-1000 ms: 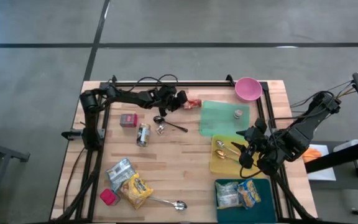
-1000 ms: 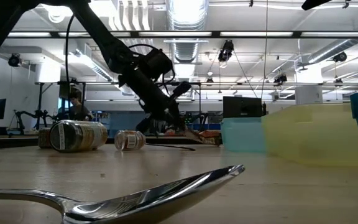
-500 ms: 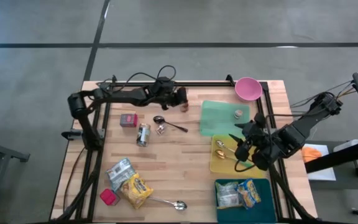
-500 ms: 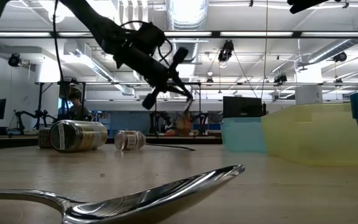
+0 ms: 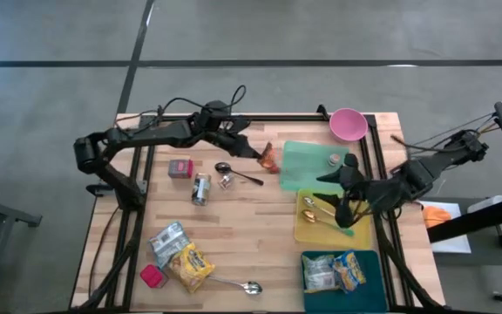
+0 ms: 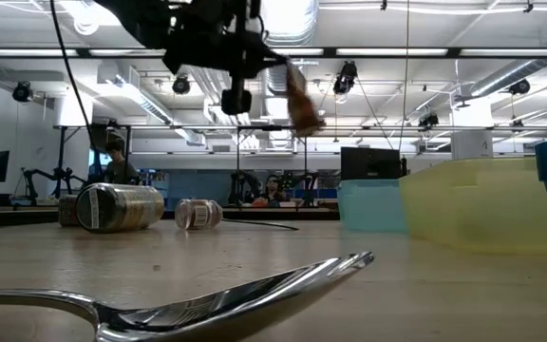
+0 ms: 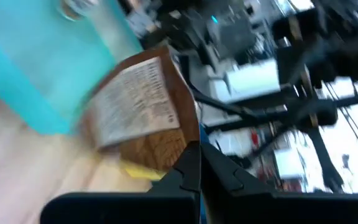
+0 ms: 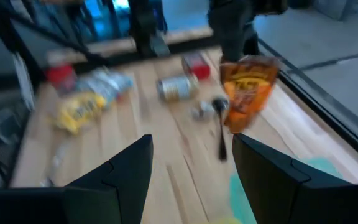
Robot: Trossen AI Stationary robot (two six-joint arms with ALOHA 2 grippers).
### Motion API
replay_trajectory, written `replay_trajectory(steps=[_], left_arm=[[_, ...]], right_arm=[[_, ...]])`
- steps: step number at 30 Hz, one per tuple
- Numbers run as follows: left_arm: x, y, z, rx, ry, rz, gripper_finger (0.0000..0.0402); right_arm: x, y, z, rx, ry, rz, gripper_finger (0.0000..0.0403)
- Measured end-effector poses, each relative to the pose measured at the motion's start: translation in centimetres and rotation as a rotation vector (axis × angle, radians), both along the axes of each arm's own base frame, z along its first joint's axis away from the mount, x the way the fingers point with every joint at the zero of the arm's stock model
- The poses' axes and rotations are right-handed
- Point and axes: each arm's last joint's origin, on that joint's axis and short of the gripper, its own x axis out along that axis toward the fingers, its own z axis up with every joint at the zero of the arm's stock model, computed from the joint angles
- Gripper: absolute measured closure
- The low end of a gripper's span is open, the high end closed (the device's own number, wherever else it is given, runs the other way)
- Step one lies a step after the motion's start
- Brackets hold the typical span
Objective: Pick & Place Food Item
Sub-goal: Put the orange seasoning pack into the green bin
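Observation:
An orange-brown snack bag (image 5: 270,158) hangs in the air above the table's far middle, beside the teal mat (image 5: 314,166). My left gripper (image 5: 256,152) is shut on it. The low view shows the bag (image 6: 302,99) high above the tabletop. The right wrist view shows it (image 8: 247,93) dangling under the left arm. My right gripper (image 5: 343,197) stands open above the yellow tray (image 5: 322,228), with nothing between its fingers (image 8: 129,165). My left gripper pinches the bag by one end edge (image 7: 178,147) between its two shut fingers. The fingers come roughly level from the table's left. The bag is lifted clear of the table and hangs tilted beyond and below the fingertips.
On the wood lie a spoon (image 5: 239,174), a tin (image 5: 200,188), a small red box (image 5: 179,168) and, near the front left, packets (image 5: 181,262) and a second spoon (image 5: 238,285). A pink bowl (image 5: 348,124) stands at the far right. A teal bin (image 5: 312,292) holds packets at the near right.
My left gripper has risen from the table's far edge, rolling as it went. The snack bag, which lay on the wood, is now lifted clear and hangs from it. My right gripper has swung a little toward the far edge, still open.

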Motion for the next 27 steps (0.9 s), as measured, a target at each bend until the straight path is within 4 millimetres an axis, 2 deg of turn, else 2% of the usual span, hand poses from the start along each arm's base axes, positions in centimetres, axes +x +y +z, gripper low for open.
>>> replay_trajectory(steps=[5, 11, 18, 27], left_arm=[[-0.8, -1.7, 1.8, 0.03, -0.048, -0.076, 0.0401], [-0.7, -3.4, 2.5, 0.041, -0.07, -0.136, 0.0401], [-0.1, -5.6, 2.5, 0.031, -0.072, -0.215, 0.0401], [0.4, -8.2, 2.5, 0.007, -0.064, -0.287, 0.0401]], right_arm=[[-0.2, -2.2, -0.9, 0.11, -0.151, 0.01, 0.0186], [1.7, -4.8, -2.8, 0.24, -0.293, 0.146, 0.0186], [3.7, -7.7, -3.4, 0.217, -0.261, 0.237, 0.0186], [6.5, -9.9, -4.1, 0.278, -0.182, 0.379, 0.0186]])
